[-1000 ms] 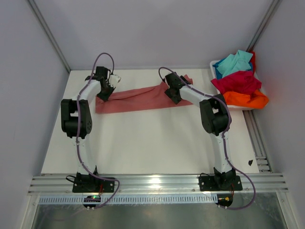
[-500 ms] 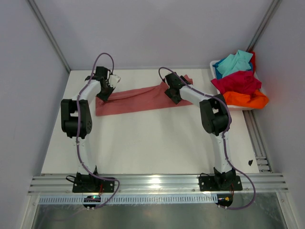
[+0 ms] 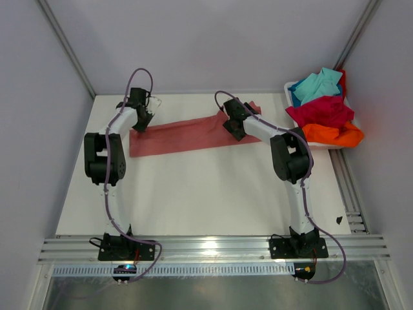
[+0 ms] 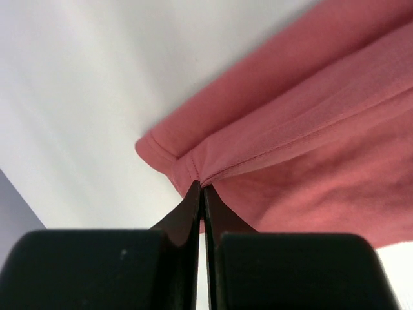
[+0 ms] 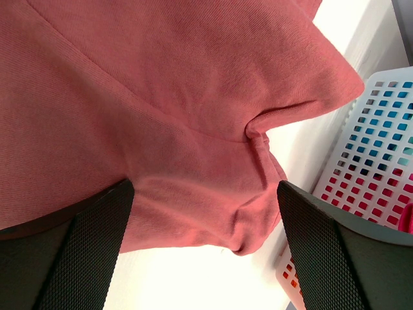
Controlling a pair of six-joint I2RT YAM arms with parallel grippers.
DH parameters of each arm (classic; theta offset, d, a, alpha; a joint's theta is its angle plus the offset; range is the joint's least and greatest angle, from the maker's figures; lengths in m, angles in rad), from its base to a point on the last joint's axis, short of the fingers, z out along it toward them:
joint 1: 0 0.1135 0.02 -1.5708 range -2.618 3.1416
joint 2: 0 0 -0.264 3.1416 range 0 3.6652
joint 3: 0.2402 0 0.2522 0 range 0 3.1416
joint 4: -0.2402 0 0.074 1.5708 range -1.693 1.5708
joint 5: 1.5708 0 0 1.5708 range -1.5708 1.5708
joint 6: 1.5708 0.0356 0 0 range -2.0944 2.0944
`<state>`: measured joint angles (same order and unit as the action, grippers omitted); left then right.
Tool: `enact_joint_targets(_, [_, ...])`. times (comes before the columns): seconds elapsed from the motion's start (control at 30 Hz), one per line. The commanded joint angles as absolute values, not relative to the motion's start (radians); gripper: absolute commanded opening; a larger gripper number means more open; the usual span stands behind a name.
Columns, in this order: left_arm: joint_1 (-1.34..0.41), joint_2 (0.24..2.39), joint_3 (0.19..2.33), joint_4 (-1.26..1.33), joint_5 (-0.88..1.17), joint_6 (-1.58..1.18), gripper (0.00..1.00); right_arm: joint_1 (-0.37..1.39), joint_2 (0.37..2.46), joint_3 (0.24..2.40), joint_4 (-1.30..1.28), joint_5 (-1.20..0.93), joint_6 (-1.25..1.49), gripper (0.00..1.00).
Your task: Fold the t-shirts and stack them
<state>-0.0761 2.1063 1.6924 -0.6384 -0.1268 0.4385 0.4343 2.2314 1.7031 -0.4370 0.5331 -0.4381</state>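
A salmon-pink t-shirt (image 3: 181, 134) lies in a long folded band across the far half of the white table (image 3: 206, 194). My left gripper (image 3: 141, 123) is shut on its left end; in the left wrist view the gripper (image 4: 202, 187) pinches the hem of the pink t-shirt (image 4: 310, 129), which puckers at the tips. My right gripper (image 3: 233, 127) hangs open over the band's right end. In the right wrist view the gripper (image 5: 205, 213) has wrinkled cloth (image 5: 161, 97) between its fingers (image 5: 97, 239), untouched. Turquoise (image 3: 316, 84), crimson (image 3: 322, 110) and orange (image 3: 332, 134) t-shirts are heaped in the tub.
The white plastic tub (image 3: 290, 86) stands at the far right corner, and its perforated wall (image 5: 381, 129) is close beside the right gripper. A small dark scrap (image 3: 338, 219) lies near the table's right edge. A metal rail (image 3: 213, 248) runs along the near edge.
My left gripper has shifted slightly toward the far wall with the shirt's corner in it. The right arm has not moved.
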Motion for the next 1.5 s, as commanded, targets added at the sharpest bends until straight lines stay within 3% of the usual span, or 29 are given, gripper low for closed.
enact_joint_targets(0.0, [-0.071,2.132,1.749,-0.56,-0.208,0.423,0.0,0.429,2.223,1.669,-0.509,0.499,-0.422,0.97])
enact_joint_targets(0.33, [-0.074,2.215,1.787,-0.41,-0.36,0.449,0.04,0.43,2.218,1.667,-0.514,0.494,-0.422,0.97])
enact_joint_targets(0.4, [-0.075,2.23,1.798,-0.397,-0.386,0.46,0.15,0.428,2.218,1.667,-0.514,0.492,-0.422,0.97])
enact_joint_targets(0.43, [-0.074,2.235,1.804,-0.39,-0.396,0.465,0.46,0.429,2.22,1.667,-0.514,0.491,-0.422,0.97])
enact_joint_targets(0.47, [-0.075,2.238,1.804,-0.382,-0.408,0.477,0.54,0.43,2.22,1.667,-0.514,0.491,-0.422,0.97])
enact_joint_targets(0.5, [-0.075,2.241,1.804,-0.367,-0.416,0.485,0.56,0.43,2.22,1.667,-0.514,0.491,-0.422,0.97])
enact_joint_targets(0.63, [-0.08,2.259,1.804,-0.322,-0.469,0.525,0.83,0.428,2.221,1.667,-0.515,0.489,-0.422,0.97])
enact_joint_targets(0.7, [-0.086,2.266,1.805,-0.307,-0.494,0.537,0.89,0.428,2.223,1.669,-0.517,0.491,-0.422,0.97])
enact_joint_targets(1.03, [-0.087,2.103,1.74,-0.448,-0.35,0.395,0.92,0.428,2.206,1.664,-0.515,0.489,-0.417,0.97])
enact_joint_targets(1.3, [-0.087,1.97,1.73,-0.747,0.19,0.319,0.95,0.428,2.167,1.674,-0.523,0.459,-0.402,0.97])
enact_joint_targets(1.47, [-0.087,2.039,1.814,-0.865,0.356,0.333,0.96,0.43,2.169,1.693,-0.537,0.468,-0.41,0.97])
